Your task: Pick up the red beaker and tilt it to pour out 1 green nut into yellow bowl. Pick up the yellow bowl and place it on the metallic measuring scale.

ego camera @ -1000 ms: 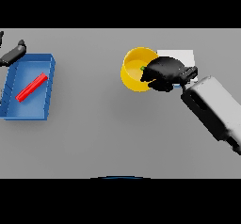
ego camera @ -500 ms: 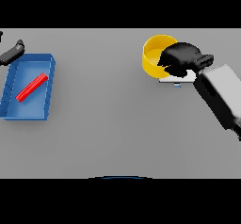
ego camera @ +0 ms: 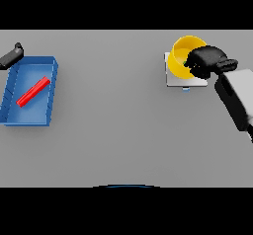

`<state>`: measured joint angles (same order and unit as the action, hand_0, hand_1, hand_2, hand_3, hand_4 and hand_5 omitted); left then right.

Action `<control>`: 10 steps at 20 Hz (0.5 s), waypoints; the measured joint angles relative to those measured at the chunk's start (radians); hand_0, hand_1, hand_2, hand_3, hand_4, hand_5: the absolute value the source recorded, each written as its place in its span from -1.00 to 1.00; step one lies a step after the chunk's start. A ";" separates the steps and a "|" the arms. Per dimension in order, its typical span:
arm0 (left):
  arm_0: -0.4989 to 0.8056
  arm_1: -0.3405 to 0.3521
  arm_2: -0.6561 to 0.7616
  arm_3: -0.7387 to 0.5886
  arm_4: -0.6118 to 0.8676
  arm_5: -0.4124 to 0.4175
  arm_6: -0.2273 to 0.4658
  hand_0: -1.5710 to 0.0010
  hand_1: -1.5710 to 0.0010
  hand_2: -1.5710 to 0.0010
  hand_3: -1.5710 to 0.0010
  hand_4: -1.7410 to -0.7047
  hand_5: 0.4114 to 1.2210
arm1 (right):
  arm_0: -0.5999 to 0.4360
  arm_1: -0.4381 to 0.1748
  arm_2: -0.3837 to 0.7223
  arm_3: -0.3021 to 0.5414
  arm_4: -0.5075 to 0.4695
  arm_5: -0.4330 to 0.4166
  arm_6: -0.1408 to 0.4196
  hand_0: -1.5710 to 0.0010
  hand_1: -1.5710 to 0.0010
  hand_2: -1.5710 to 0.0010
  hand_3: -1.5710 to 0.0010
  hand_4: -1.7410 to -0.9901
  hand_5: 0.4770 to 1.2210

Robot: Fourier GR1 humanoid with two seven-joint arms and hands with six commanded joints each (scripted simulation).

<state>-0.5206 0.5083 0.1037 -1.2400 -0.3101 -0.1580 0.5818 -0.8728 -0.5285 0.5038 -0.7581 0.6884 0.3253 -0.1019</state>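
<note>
Head view: grey table [ego camera: 123, 130].
Right hand [ego camera: 207, 61]: fingers curled round the round yellow bowl [ego camera: 182, 56], carried further right than half a second before.
Bowl: over the flat metallic measuring scale [ego camera: 174, 80].
Left hand [ego camera: 12, 56]: far left, fingers unclear.
Red beaker [ego camera: 33, 91]: lay unmoved in the blue tray [ego camera: 49, 96].

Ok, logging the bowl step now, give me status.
Right hand shut on yellow bowl, over the metallic scale. Left hand idle by blue tray. Nothing in the way.
</note>
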 measured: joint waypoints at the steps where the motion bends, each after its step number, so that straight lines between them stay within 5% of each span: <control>1: 0.008 -0.004 0.001 -0.011 0.005 0.001 -0.001 1.00 1.00 1.00 1.00 0.72 -0.08 | -0.006 0.003 0.000 0.020 0.001 -0.004 -0.011 -0.85 -0.63 -0.75 -0.97 -0.97 1.00; 7: 0.003 0.007 -0.001 -0.004 -0.001 -0.009 0.012 1.00 1.00 1.00 1.00 0.74 -0.11 | -0.023 0.005 -0.001 0.082 0.004 -0.014 -0.046 -0.80 -0.57 -0.79 -0.96 -0.97 1.00; 8: 0.002 0.007 0.000 -0.002 0.001 -0.012 0.010 1.00 1.00 1.00 1.00 0.74 -0.11 | -0.027 0.012 -0.003 0.084 0.002 -0.011 -0.032 -0.79 -0.50 -0.65 -0.96 -0.81 1.00; 10: -0.013 0.000 -0.002 0.024 -0.002 -0.007 0.005 1.00 1.00 1.00 1.00 0.73 -0.10 | -0.015 0.019 -0.009 0.077 -0.010 0.002 -0.029 -0.69 -0.32 -0.33 -0.58 -0.68 0.82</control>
<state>-0.5335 0.5080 0.1020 -1.2165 -0.3118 -0.1648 0.5871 -0.8879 -0.5095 0.4944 -0.6808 0.6781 0.3271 -0.1311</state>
